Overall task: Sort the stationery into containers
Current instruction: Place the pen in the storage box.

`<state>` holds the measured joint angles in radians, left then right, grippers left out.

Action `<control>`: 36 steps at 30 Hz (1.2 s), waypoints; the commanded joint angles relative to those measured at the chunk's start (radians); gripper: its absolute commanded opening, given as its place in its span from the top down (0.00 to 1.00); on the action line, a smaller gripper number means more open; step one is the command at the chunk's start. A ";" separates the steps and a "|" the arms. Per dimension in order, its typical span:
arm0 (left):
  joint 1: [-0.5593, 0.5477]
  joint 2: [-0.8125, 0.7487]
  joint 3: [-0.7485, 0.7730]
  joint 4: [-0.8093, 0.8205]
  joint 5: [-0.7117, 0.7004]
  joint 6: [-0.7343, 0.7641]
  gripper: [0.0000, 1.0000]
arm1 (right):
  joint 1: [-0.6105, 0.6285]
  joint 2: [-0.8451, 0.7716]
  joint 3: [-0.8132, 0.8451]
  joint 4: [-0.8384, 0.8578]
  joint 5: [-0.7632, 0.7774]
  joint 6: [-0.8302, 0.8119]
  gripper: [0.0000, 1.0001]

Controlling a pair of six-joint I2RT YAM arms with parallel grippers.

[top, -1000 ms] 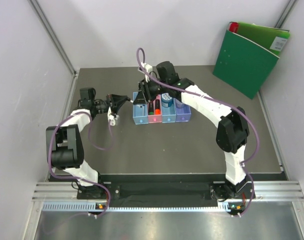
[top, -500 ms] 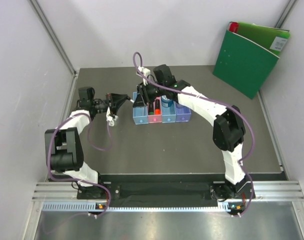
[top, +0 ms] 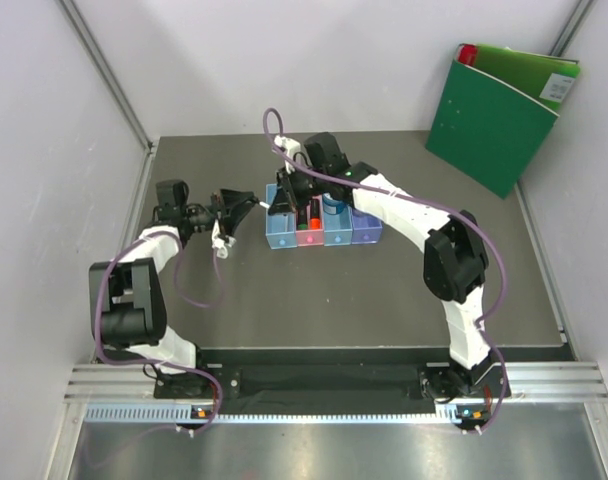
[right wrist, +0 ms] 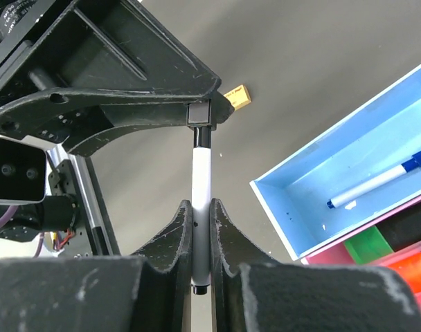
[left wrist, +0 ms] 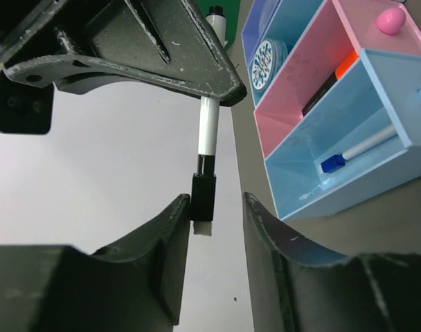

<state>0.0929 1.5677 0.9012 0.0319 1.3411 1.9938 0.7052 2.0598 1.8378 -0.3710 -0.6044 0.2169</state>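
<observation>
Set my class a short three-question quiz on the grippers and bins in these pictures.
1. True or false: the right gripper is shut on the thin white pen.
2. Which bin holds the blue-capped pen? A pink bin; B light blue end bin; C purple bin.
3. Fill in: the jaws of the left gripper stand ____.
Key: 1 true; 2 B; 3 open.

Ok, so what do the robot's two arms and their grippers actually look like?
The left arm and right arm both have white link shells with chunky black joint housings. A thin purple cable loops loosely along each. The left gripper and right gripper are matte black, each with two curved fingers on an angular, strut-braced frame showing light scuffs.
</observation>
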 commanded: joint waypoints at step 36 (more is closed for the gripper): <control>-0.018 0.186 0.347 -0.963 -0.681 -0.348 0.69 | 0.027 0.103 0.024 0.058 0.515 0.095 1.00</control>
<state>0.1184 1.7065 1.1809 -0.7479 0.6815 1.6978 0.7197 2.1616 1.8019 -0.3618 -0.1093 0.2939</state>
